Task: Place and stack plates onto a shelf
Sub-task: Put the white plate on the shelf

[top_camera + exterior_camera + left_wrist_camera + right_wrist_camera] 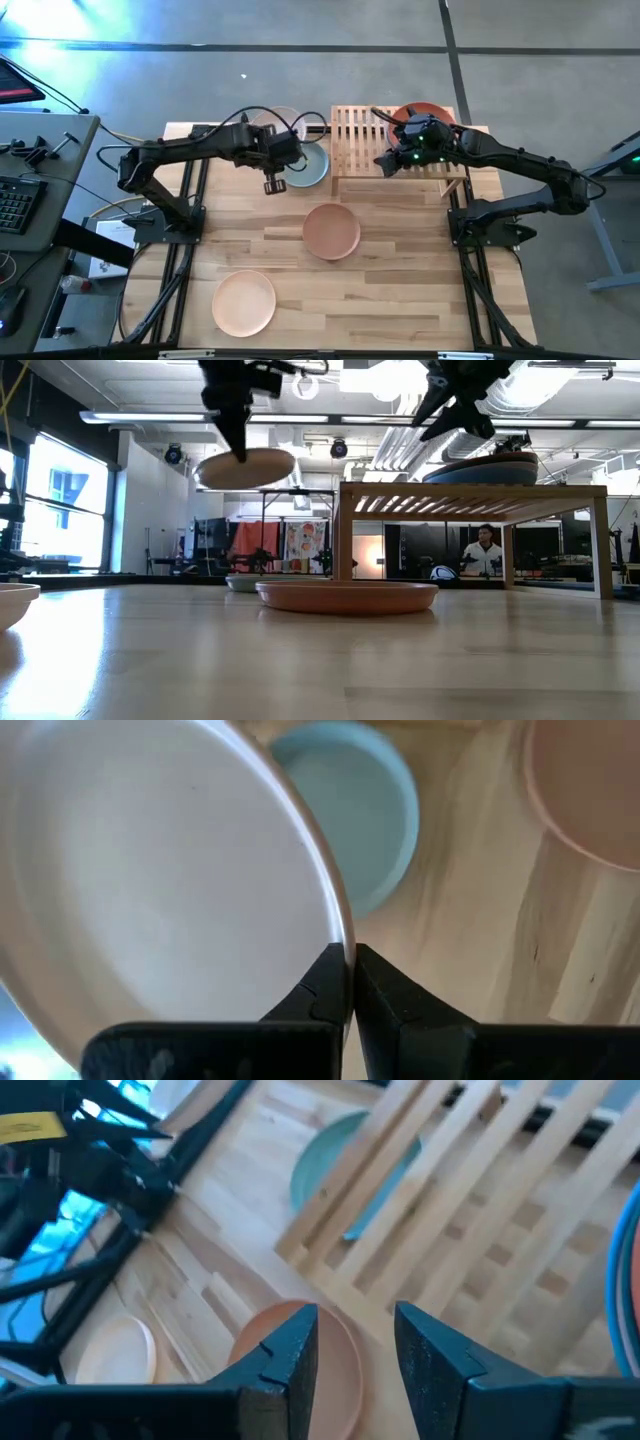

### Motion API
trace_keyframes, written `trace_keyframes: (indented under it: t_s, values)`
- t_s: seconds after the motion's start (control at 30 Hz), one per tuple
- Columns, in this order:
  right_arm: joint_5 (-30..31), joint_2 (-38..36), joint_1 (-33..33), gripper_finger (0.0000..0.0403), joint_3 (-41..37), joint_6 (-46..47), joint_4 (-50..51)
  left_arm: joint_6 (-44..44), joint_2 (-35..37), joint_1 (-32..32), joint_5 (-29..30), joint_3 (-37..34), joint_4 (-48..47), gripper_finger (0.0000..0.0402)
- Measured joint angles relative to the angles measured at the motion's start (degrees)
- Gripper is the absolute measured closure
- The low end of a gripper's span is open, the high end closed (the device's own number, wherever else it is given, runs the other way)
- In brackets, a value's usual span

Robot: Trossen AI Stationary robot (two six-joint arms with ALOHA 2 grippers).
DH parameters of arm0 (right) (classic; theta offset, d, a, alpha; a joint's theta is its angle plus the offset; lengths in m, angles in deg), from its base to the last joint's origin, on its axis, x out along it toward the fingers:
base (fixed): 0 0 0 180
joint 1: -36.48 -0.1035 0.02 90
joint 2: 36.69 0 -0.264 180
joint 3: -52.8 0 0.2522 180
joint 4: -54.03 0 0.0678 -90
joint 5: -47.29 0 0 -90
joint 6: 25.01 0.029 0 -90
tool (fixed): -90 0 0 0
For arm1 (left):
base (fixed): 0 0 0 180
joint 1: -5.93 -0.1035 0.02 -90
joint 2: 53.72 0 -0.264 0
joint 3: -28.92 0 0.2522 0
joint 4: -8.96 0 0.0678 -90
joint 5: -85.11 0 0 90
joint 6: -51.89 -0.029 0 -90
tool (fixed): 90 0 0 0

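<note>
My left gripper (238,452) is shut on an off-white plate (245,467), which is lifted high above the table's far left part; it also shows in the high view (277,120). Under it a pale sage plate (312,168) lies flat on the table. My right gripper (386,160) is open and empty above the left near part of the slatted shelf (360,135). An orange-red plate (425,112) tops a stack on the shelf's right half; a blue plate (480,472) shows in it. A tan-pink plate (331,230) and a peach plate (244,303) lie flat on the table. My left gripper pinches the off-white plate's rim (343,942) between its two fingers, one on the inner side and one on the outer side. The fingers (236,435) come from above, pointing down. The plate hangs about level, lifted clear of the table.
The left half of the shelf's top (470,1210) is bare slats. The tabletop (420,280) stretches in front of the shelf. A desk with a keyboard (15,200) stands left of the table. A person (483,550) stands in the room far behind.
</note>
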State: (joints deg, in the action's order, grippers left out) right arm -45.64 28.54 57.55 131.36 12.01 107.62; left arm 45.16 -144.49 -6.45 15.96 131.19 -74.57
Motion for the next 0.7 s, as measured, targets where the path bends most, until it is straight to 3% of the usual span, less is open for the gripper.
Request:
trace_keyframes:
  t_s: [0.37, 0.5, 0.7]
  values:
    - [4.37, 0.08, 0.48, 0.0289, 0.00, -3.92, -16.70, -21.69, 0.00, 2.03, 2.95, 7.48, 0.10, 0.0401]
    - [4.41, 0.09, 1.72, 0.0289, 0.00, -4.07, -27.30, -28.68, 0.01, 2.90, 5.24, 8.92, 0.07, 0.0401]
    - [2.98, 0.09, 4.26, 0.0289, 0.00, -4.85, -35.32, -39.25, 0.02, 3.58, 7.89, 9.57, 0.10, 0.0401]
